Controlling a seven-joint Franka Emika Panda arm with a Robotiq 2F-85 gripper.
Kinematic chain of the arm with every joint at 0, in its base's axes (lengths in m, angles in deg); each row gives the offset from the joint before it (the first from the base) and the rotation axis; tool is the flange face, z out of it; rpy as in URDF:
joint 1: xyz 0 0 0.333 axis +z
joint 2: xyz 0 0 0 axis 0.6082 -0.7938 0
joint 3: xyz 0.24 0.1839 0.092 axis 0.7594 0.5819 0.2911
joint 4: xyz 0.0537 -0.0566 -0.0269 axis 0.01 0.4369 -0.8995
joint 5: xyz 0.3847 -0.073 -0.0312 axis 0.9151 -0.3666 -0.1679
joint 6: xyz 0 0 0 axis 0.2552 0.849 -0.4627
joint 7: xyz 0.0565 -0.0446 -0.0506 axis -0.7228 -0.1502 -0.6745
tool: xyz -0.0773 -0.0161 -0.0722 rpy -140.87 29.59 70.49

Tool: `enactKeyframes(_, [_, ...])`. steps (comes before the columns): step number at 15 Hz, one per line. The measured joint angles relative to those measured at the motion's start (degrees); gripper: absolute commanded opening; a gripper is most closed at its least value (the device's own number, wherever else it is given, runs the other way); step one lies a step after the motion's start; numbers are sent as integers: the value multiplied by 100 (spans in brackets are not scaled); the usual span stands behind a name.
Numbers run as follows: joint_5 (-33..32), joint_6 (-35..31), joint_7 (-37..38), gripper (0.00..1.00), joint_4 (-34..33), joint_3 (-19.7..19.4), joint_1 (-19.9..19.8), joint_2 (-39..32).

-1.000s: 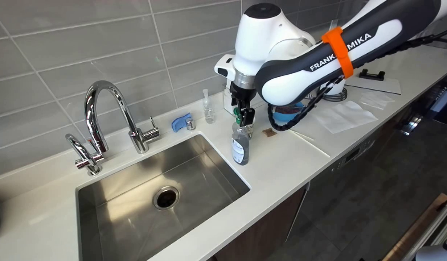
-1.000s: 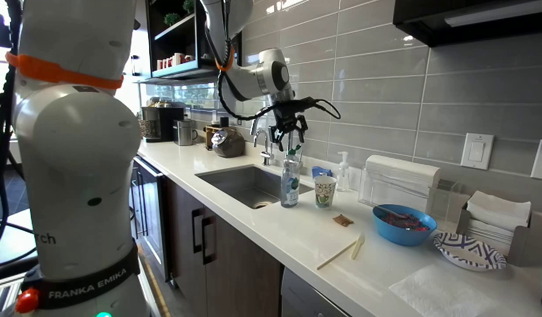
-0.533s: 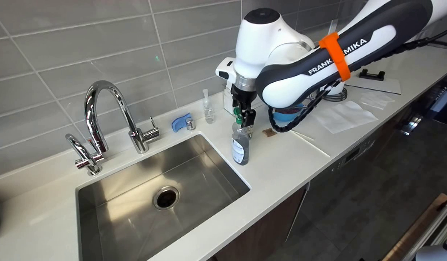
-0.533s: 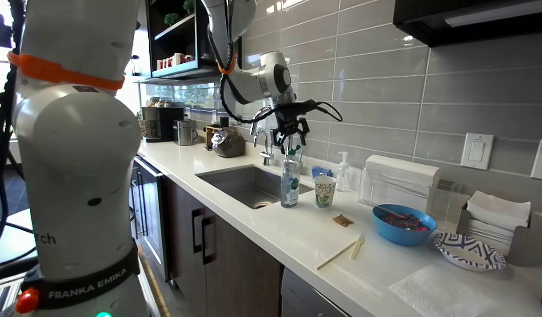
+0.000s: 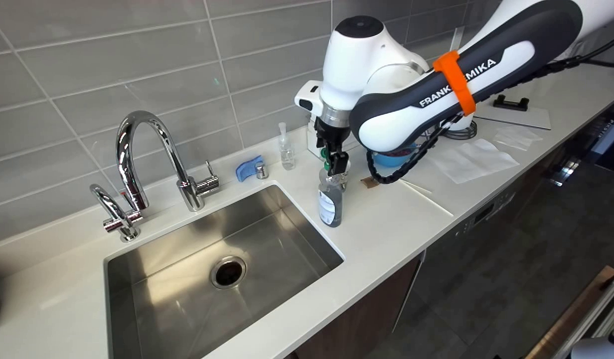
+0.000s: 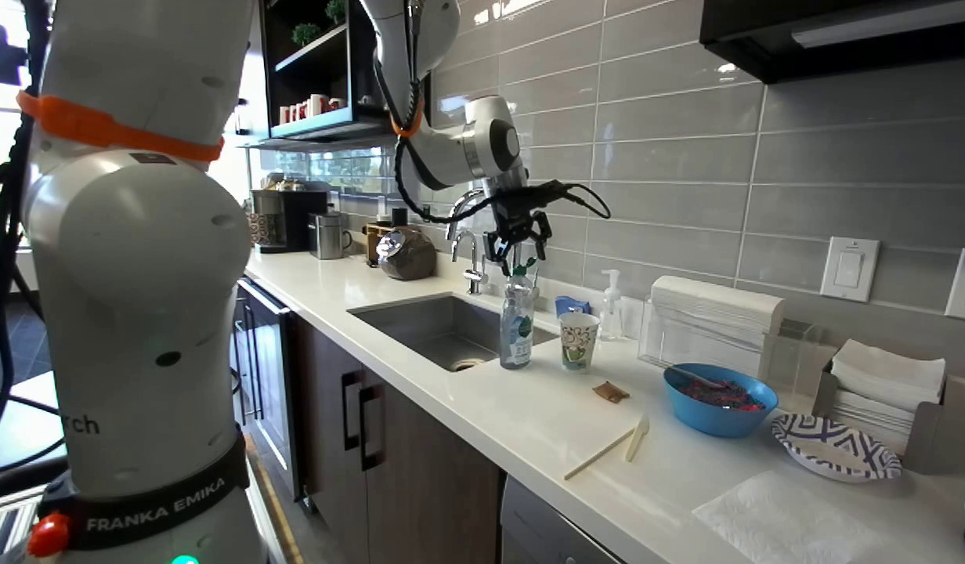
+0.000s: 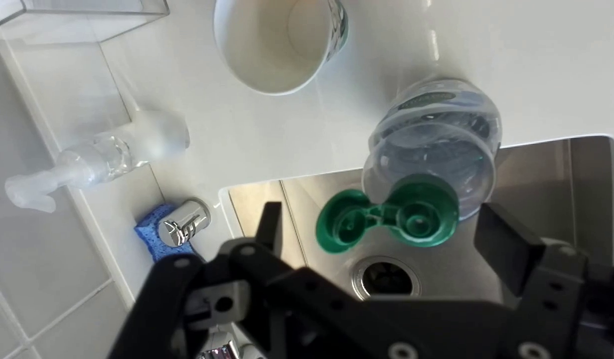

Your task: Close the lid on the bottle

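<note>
Gripper [image 7: 389, 232] spread wide; green lid [image 7: 348, 224], hinged open, seen within its span in the wrist view; bottle [image 6: 517, 333] upright just below

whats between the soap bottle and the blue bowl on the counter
Both exterior views show the brown scrap lying between the soap bottle and blue bowl; the patterned cup stands slightly off that line.

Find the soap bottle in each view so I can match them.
An exterior view: bottle just right of center, blue sponge to its left.
An exterior view: bottle just right of center, sponge to its right.
Wrist view: bottle right of center, sponge lower left.
Shared landmark: sponge.
</note>
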State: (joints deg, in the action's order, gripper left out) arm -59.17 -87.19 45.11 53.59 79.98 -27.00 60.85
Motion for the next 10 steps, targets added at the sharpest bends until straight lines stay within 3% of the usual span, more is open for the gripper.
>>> enactKeyframes(4, [-33,0,0,62,-65,-18,-7,-33])
enactKeyframes(5, [-34,0,0,66,-75,-19,-9,-33])
enactKeyframes(10, [-58,0,0,59,-104,-21,-10,-32])
